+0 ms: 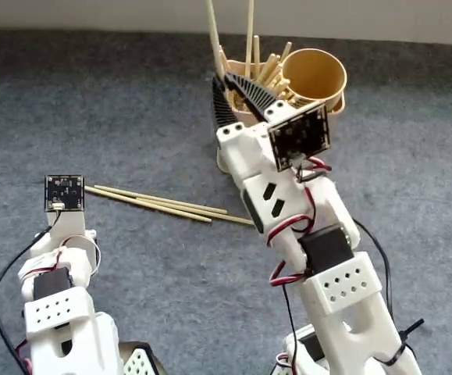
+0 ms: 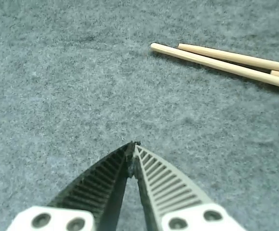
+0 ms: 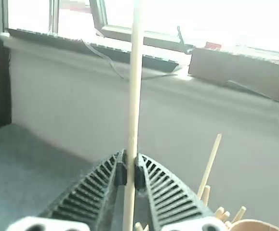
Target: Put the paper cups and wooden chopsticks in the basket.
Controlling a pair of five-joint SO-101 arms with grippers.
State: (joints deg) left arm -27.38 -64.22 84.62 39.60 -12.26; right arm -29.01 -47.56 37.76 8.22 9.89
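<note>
While clamping an upright chopstick (image 3: pixel 132 96) in the right gripper (image 3: pixel 129 169) over the crowded basket (image 1: pixel 243 116), upper centre, risked tipping it out on release.

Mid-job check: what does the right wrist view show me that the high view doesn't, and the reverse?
Right wrist view: a close look at the right gripper shut on one upright chopstick, with a wall and window ledge behind. High view: loose chopsticks lying on the carpet near the left arm. Both: that upright chopstick above a bundle of standing chopsticks.
</note>
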